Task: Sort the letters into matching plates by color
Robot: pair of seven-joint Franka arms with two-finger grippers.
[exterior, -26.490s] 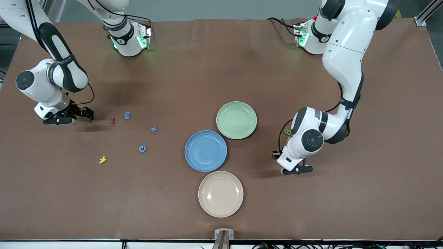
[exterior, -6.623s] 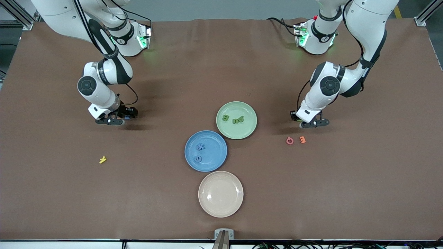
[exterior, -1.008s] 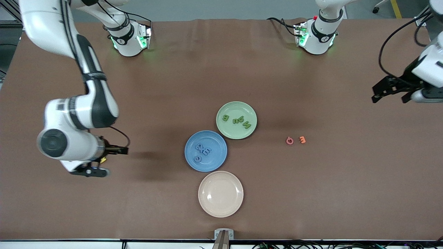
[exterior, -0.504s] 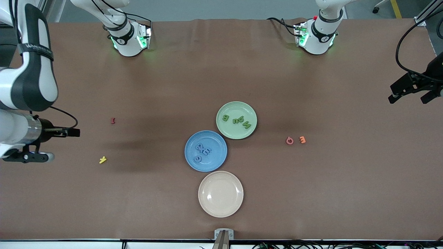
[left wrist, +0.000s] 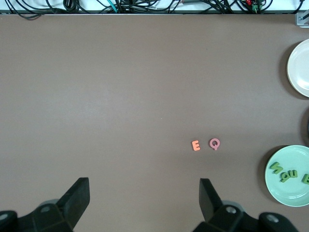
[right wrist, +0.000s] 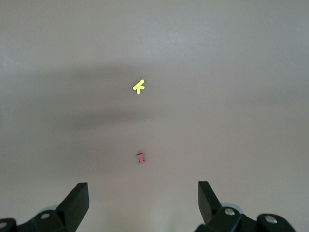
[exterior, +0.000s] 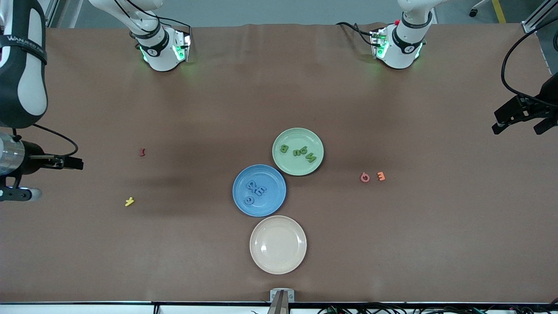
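The blue plate (exterior: 273, 201) holds blue letters (exterior: 260, 191) bunched near its middle. Beside it, farther from the front camera, the pale green plate (exterior: 296, 137) holds several green letters (exterior: 297, 152); both also show at the edge of the left wrist view, plate (left wrist: 289, 194) and letters (left wrist: 289, 174). My left gripper (exterior: 521, 125) hangs open and empty high over the left arm's end of the table (left wrist: 143, 193). At the right arm's end, my right gripper (exterior: 59, 179) is also raised, open and empty (right wrist: 143, 193).
A cream plate (exterior: 278, 244) sits nearer the front camera than the blue one. An orange letter (exterior: 381, 176) and a pink letter (exterior: 365, 177) lie toward the left arm's end. A yellow letter (exterior: 129, 201) and a red letter (exterior: 141, 152) lie toward the right arm's end.
Both arms have risen and drawn outward toward their own ends of the table. The right arm's retreat uncovered the yellow and red letters. The plates stay put, but letters have been placed on two of them.
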